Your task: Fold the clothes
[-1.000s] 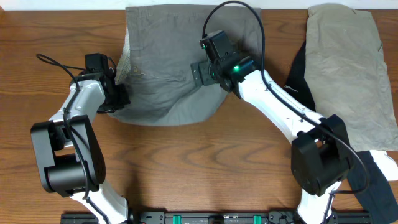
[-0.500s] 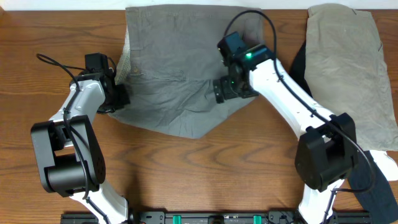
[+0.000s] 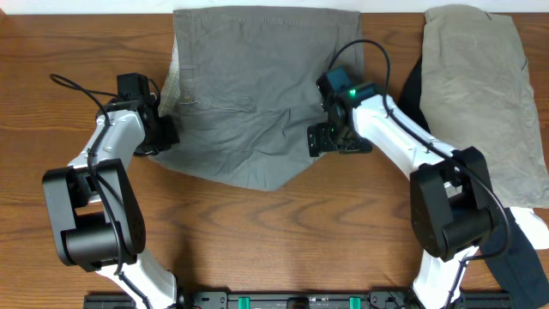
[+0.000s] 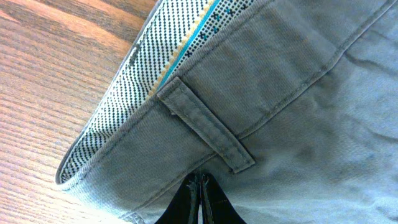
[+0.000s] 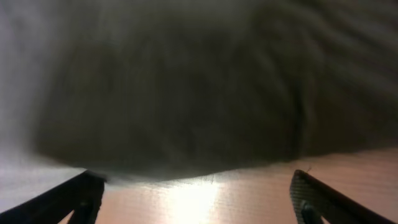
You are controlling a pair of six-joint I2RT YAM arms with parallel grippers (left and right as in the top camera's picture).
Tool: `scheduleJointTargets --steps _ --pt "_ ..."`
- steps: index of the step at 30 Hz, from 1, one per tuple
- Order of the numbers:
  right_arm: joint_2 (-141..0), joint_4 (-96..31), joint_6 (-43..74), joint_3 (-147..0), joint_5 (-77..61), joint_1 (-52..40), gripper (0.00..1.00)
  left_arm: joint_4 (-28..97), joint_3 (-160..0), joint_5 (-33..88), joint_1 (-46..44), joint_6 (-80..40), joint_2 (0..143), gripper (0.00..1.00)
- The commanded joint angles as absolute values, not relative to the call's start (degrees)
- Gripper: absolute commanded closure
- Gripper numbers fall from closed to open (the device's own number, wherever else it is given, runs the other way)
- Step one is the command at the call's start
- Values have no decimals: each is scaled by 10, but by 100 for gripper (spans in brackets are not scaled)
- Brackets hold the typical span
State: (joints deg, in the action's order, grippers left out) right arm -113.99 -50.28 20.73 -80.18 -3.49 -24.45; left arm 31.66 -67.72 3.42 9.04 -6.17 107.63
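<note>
The grey shorts (image 3: 249,94) lie spread on the wooden table at the back centre, with the speckled waistband lining (image 3: 171,81) showing at their left edge. My left gripper (image 3: 165,129) is shut on the waistband edge; the left wrist view shows the belt loop (image 4: 205,124), the lining (image 4: 155,56) and the closed fingertips (image 4: 200,186) pinching the fabric. My right gripper (image 3: 322,142) is at the shorts' right edge, low over the table. In the right wrist view its fingers (image 5: 199,193) are wide open with bare wood between them and blurred grey cloth (image 5: 186,81) just beyond.
A paler khaki-beige garment (image 3: 480,94) lies at the right of the table over a black garment (image 3: 412,94) that reaches the right front corner (image 3: 523,249). Bare wood (image 3: 283,240) lies in front of the shorts.
My right gripper has moved from the middle of the shorts to their right edge, and now is open. The shorts' front hem has shifted into a point. The left arm has not moved.
</note>
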Motion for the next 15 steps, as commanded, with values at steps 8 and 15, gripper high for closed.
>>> scheduleJointTargets --steps 8,15 --pt "-1141 -270 211 -678 -64 -235 18 318 -673 29 90 -65 1080 94" --pt "-1130 -256 195 -678 -99 -232 98 318 -673 29 90 -65 1080 94"
